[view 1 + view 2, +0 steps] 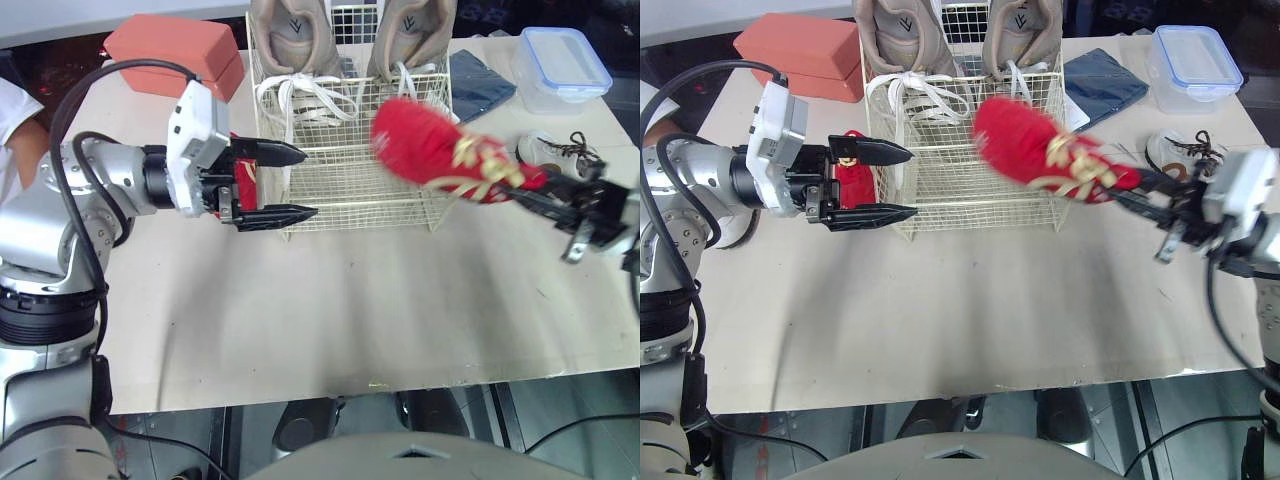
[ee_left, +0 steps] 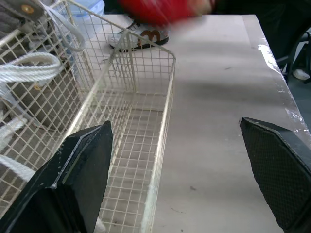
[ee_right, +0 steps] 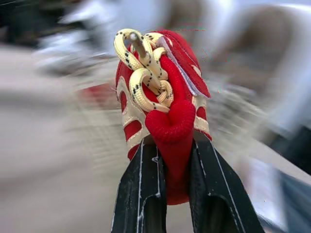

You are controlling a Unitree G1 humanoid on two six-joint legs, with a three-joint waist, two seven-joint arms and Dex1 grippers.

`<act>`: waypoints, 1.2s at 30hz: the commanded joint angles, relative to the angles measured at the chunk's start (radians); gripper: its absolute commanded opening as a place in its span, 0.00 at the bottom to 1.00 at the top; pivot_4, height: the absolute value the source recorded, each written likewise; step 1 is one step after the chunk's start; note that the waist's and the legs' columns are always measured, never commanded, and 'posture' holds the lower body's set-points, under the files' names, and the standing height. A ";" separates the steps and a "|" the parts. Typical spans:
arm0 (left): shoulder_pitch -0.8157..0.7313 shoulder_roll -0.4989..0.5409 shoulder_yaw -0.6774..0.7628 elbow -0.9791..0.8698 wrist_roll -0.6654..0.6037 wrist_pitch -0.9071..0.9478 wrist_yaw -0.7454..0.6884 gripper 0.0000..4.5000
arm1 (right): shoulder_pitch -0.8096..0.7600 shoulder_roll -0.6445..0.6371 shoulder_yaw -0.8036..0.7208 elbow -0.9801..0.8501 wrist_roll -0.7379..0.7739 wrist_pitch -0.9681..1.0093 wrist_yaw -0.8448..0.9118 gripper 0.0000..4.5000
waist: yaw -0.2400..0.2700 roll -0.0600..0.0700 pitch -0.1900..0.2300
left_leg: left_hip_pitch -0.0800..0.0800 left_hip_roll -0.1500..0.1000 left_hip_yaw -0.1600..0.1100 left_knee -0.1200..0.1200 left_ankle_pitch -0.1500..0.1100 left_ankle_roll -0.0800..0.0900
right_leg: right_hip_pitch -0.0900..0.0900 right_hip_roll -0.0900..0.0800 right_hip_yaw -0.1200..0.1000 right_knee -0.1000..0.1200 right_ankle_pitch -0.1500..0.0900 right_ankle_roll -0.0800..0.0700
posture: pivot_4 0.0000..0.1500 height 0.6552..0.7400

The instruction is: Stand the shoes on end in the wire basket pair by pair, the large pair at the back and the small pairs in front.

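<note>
The wire basket [image 1: 360, 185] stands at the table's far middle. Two large beige shoes [image 1: 290, 40] [image 1: 410, 35] stand on end at its back, white laces hanging down. My right gripper [image 1: 535, 195] is shut on the heel of a red shoe [image 1: 430, 145] with yellow laces. It holds the shoe in the air over the basket's front right corner, toe toward the basket. My left gripper [image 1: 310, 182] is open and empty at the basket's left front corner. A second red shoe [image 1: 852, 180] lies on the table behind its fingers, partly hidden.
A small white shoe with dark laces [image 1: 555, 152] lies on the table right of the basket. Behind it are a clear box with a blue lid [image 1: 560, 65] and a dark blue cloth [image 1: 480, 85]. A red-orange box [image 1: 175, 50] sits at the back left.
</note>
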 commanded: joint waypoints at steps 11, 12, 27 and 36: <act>-0.131 -0.045 -0.113 -0.039 -0.021 0.077 -0.083 1.00 | -0.275 0.006 0.270 0.328 -0.454 -0.855 0.152 0.00 | -0.002 -0.004 0.002 | 0.000 0.000 0.000 0.001 0.000 0.000 | 0.000 0.003 -0.001 0.000 0.000 0.000 | 1.00 1.00; -0.138 -0.049 -0.123 -0.041 -0.026 0.098 -0.078 1.00 | -0.294 0.013 0.280 0.344 -0.468 -0.897 0.139 0.00 | -0.004 -0.004 0.002 | 0.000 0.000 0.000 0.000 0.000 0.000 | 0.000 0.004 0.000 0.000 0.000 0.000 | 1.00 1.00; -0.201 -0.097 -0.255 -0.002 0.072 0.141 -0.083 1.00 | -0.405 0.055 0.366 0.461 -0.590 -1.279 -0.109 0.00 | -0.004 -0.005 0.003 | 0.000 0.000 0.000 0.001 0.000 0.000 | -0.001 0.005 0.000 0.000 0.000 0.000 | 1.00 1.00; -0.200 -0.112 -0.254 -0.002 0.068 0.156 -0.102 0.29 | -0.396 0.030 0.375 0.473 -0.625 -1.301 -0.213 0.00 | -0.002 -0.005 0.003 | 0.000 0.000 0.000 0.001 0.000 0.000 | -0.001 0.005 0.000 0.001 0.000 0.000 | 1.00 1.00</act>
